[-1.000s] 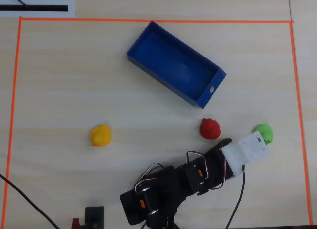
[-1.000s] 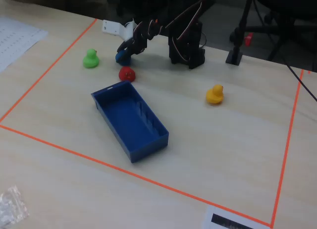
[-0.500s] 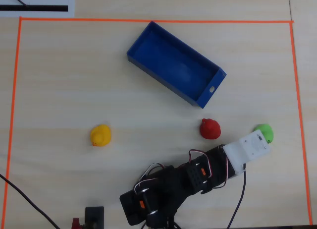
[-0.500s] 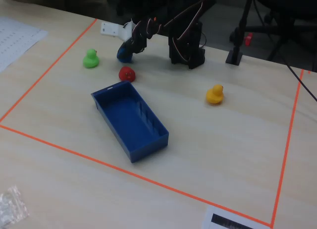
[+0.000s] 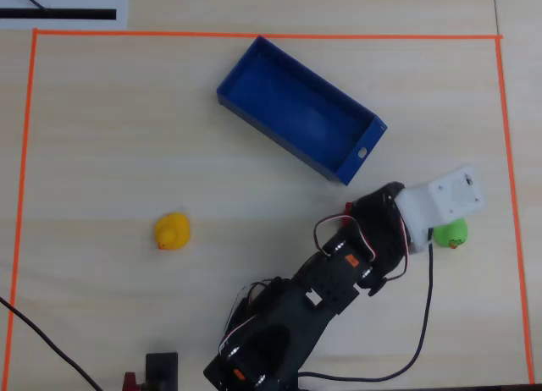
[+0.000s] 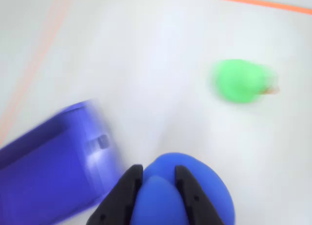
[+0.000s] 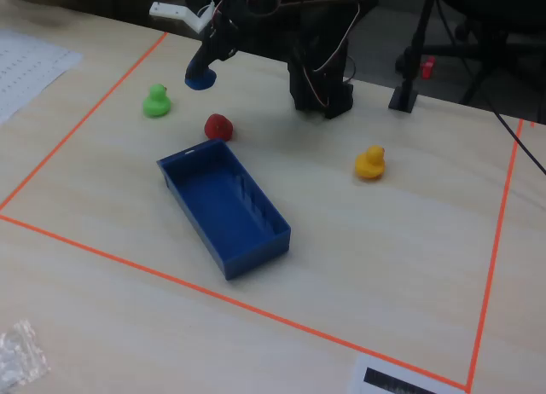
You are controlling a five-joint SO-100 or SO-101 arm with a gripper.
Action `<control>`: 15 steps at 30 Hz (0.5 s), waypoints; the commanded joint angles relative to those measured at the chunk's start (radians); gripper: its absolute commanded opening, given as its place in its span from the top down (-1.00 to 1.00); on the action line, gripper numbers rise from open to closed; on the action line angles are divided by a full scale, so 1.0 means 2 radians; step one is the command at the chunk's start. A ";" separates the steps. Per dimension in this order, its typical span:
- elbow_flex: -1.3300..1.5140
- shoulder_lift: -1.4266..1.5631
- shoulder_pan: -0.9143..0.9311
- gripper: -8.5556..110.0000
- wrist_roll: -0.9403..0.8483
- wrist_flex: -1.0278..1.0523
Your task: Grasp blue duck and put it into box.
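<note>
1. My tool [image 6: 158, 178] is clenched on the small rounded blue toy duck [image 6: 187, 191]; in the wrist view its two black fingers [image 6: 126, 193] press against the blue body at the bottom of the picture.
2. In the fixed view I see the blue duck [image 7: 201, 79] held clear of the pale wood-grain surface [image 7: 409, 240], up in the air between the small green toy duck [image 7: 155, 101] and the small red toy duck [image 7: 218, 126].
3. The large rectangular dark-blue open-top box [image 7: 224, 205] lies on the surface just in front of the red duck in that view, apart from the held duck.
4. From overhead the box [image 5: 298, 107] sits slanted, its short end with the small hole pointing toward the arm.
5. The green duck [image 5: 450, 233] shows just beside the white wrist part there.
6. A small yellow toy duck [image 5: 172, 231] sits well apart, to the left in the overhead view.
7. Orange tape [image 5: 254, 35] frames the working area.
</note>
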 commanded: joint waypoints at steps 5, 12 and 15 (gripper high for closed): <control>-0.067 -0.048 -0.245 0.85 0.091 -0.021; -0.048 -0.203 -0.276 0.77 0.120 -0.208; -0.058 -0.258 -0.271 0.72 0.120 -0.257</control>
